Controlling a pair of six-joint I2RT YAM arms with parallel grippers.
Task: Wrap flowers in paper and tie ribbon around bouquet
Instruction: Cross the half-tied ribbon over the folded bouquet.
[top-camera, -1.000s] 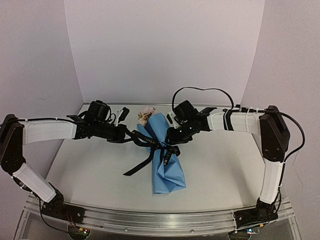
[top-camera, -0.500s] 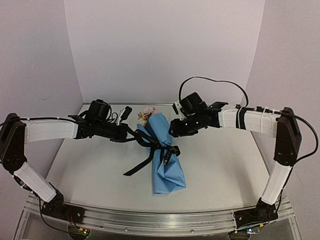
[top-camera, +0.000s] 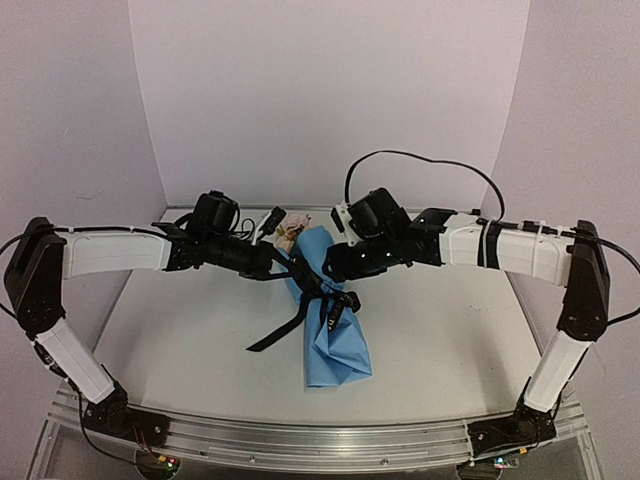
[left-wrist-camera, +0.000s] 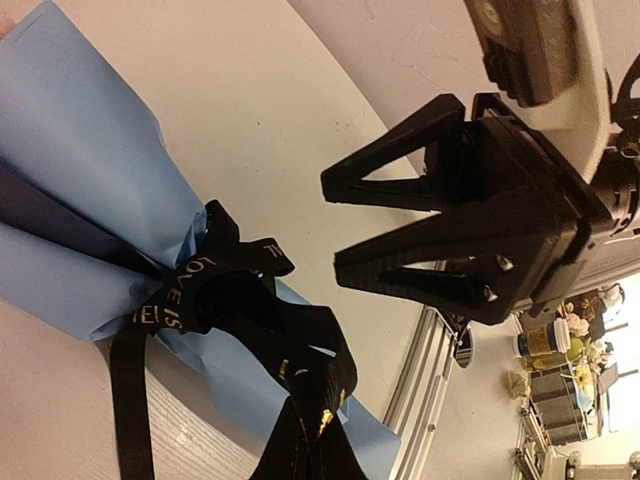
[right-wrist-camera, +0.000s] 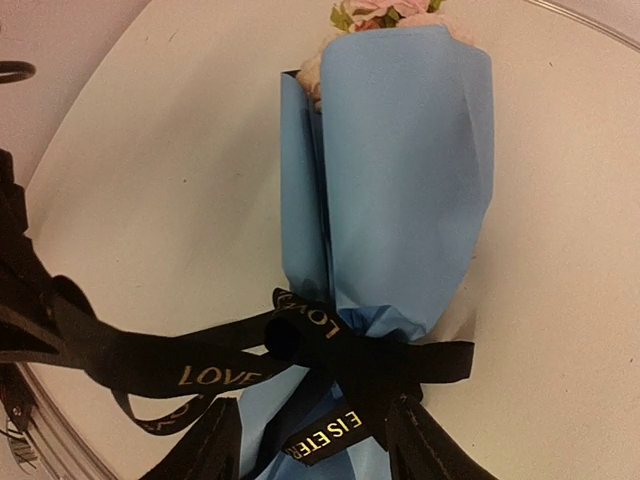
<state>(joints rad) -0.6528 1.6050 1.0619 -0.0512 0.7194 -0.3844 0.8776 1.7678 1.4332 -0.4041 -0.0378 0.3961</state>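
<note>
Top external view, item: bouquet (top-camera: 330, 325), laid on the table (top-camera: 450, 330) between the two arms, heads toward the far wall. The paper (right-wrist-camera: 410, 170) is closed round the flowers (right-wrist-camera: 385, 12), whose pale heads show at the far opening. The ribbon (right-wrist-camera: 330, 345) is knotted as a black band at the waist, gold lettering outward, one tail trailing to the near left. Change noted over the last second: the right gripper (left-wrist-camera: 332, 228) has been opened wider, and its jaws stand apart and empty just above the knot. The left gripper (top-camera: 275, 265) has been carried nearer the bundle and is kept clamped on a ribbon end. Judgement: the knot is taken as drawn tight and the task as near its end, with release of the left end outstanding.
</note>
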